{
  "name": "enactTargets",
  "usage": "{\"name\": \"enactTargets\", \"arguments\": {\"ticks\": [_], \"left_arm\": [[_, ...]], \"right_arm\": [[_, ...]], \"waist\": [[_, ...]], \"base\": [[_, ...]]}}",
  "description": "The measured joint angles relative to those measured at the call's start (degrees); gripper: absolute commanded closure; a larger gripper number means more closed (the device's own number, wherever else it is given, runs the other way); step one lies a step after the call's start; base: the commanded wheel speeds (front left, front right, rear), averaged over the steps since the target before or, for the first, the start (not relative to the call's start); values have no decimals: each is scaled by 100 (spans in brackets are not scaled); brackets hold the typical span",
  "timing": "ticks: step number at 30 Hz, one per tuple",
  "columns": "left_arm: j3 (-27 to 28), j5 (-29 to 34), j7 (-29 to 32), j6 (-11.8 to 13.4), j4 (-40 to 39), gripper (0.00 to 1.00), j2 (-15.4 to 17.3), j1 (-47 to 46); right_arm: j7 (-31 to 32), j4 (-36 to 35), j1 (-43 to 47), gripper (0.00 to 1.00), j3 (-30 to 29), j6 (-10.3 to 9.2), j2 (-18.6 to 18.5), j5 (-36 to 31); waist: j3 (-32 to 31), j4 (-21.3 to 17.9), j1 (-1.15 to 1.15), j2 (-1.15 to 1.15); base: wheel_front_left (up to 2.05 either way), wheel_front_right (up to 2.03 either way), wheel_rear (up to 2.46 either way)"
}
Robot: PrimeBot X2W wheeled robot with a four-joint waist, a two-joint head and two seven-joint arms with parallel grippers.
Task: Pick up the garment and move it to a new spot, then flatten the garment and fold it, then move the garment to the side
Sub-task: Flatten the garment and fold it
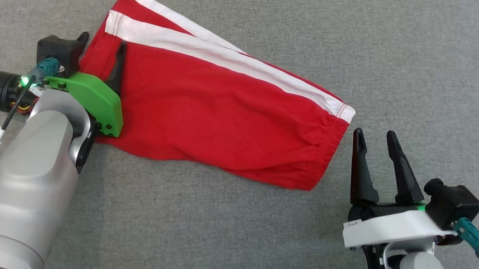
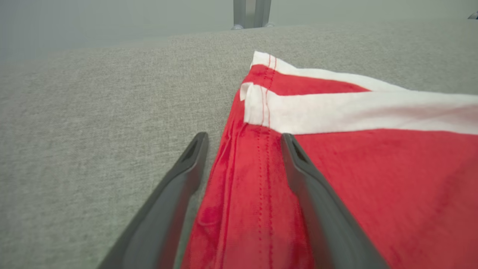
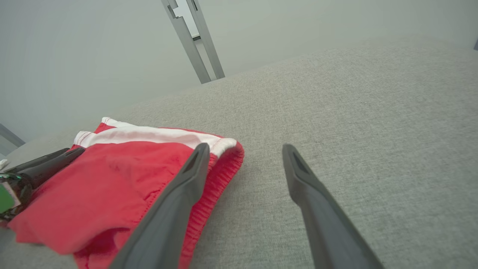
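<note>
Red with white side stripes, the garment (image 1: 223, 117) lies folded and fairly flat on the grey woven surface (image 1: 426, 63), well in from its near edge. The left gripper (image 1: 103, 41) has its fingers apart, straddling the hem end: one rests on the cloth, the other on bare surface. The right gripper (image 1: 375, 134) sits just beside the elastic waistband without touching it, fingers apart too. If the left fingers close here, they may pinch only the top layer, so the fold peels open. Dragged from one end alone, the cloth would likely bunch.

Spread right gripper (image 3: 245, 147) beside garment (image 3: 112, 179)
</note>
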Motion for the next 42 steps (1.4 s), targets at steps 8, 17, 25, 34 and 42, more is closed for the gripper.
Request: {"name": "enactTargets", "arguments": {"ticks": [8,17,25,34,42], "left_arm": [[-105,-114,143,-74,579,100,12,-316],[133,-610,-19,-105,616,100,-76,303],[354,-876,-41,-74,155,100,-213,1494],[400,-834,-27,249,-828,82,-289,2072],[499,-631,-29,397,-1355,0,-202,2109]], "right_arm": [[0,25,-5,0,56,0,1,56],[0,225,270,0,-187,0,1,-66],[0,355,659,0,-293,0,4,-271],[0,414,770,0,-264,0,2,-379],[0,422,707,0,-129,0,2,-385]], "waist": [[-19,-99,0,0],[-470,5,0,0],[-1026,333,0,0],[-1399,749,0,0],[-1324,739,0,0]], "base": [[0,0,0],[0,0,0],[0,0,0],[0,0,0],[0,0,0]]}}
